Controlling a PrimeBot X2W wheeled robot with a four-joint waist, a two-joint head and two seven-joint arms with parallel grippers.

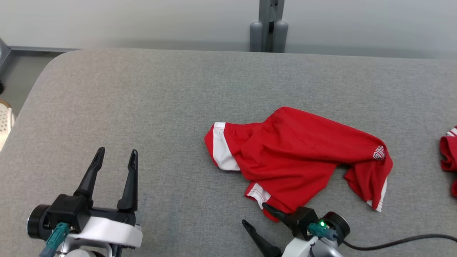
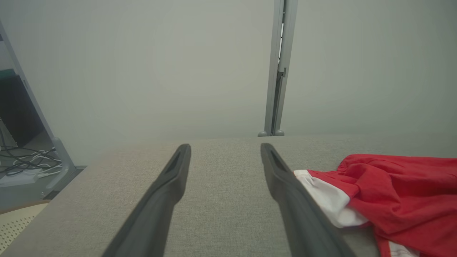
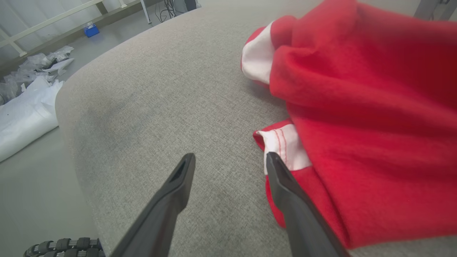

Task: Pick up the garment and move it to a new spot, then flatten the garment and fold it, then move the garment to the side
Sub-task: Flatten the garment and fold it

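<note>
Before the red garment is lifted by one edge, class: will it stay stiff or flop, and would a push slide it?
The red garment lies in soft crumpled folds, so it will probably droop from whichever point is pinched. It looks thin, so likely light. On the woven grey table, a push would probably bunch it rather than slide it.

Light was soft and even, shadows faint under the garment (image 1: 296, 153). Wrist views blurred the near fingers (image 2: 157, 207) and bent edges.
</note>
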